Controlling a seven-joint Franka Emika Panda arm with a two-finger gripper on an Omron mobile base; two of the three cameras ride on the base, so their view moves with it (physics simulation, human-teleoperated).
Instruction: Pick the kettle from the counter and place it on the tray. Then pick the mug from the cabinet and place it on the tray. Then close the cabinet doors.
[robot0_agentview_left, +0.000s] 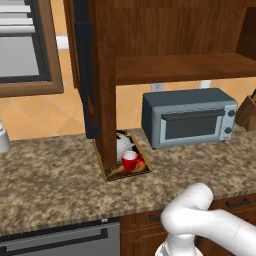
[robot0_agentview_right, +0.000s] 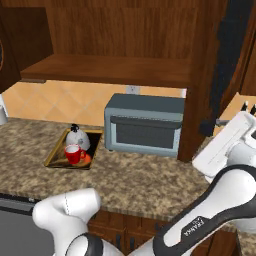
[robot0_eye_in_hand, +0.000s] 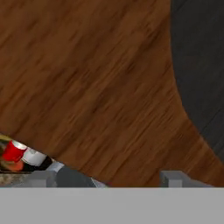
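The yellow-rimmed tray (robot0_agentview_left: 107, 175) (robot0_agentview_right: 52, 160) lies on the granite counter (robot0_agentview_left: 50, 185) (robot0_agentview_right: 140, 175). On it stand the white-grey kettle (robot0_agentview_left: 123, 145) (robot0_agentview_right: 77, 137) (robot0_eye_in_hand: 33, 156) and, in front of it, the red mug (robot0_agentview_left: 131, 161) (robot0_agentview_right: 74, 154) (robot0_eye_in_hand: 12, 151). The cabinet (robot0_agentview_left: 185, 67) (robot0_agentview_right: 110, 67) stands open with a bare shelf. One cabinet door (robot0_agentview_left: 104, 90) hangs open in front of the tray's left part. My gripper (robot0_agentview_right: 216, 121) (robot0_eye_in_hand: 109, 179) is open with nothing in it, close against the wood frame of the other open door (robot0_agentview_right: 200, 75) (robot0_eye_in_hand: 96, 78), beside its black panel (robot0_eye_in_hand: 199, 65).
A grey toaster oven (robot0_agentview_left: 190, 117) (robot0_agentview_right: 145, 125) stands under the shelf to the right of the tray. A knife block (robot0_agentview_left: 248, 112) (robot0_agentview_right: 245, 107) is at the far right and a white cylinder (robot0_agentview_left: 2, 137) at the far left. Wooden drawer fronts (robot0_agentview_left: 235, 205) run below the counter.
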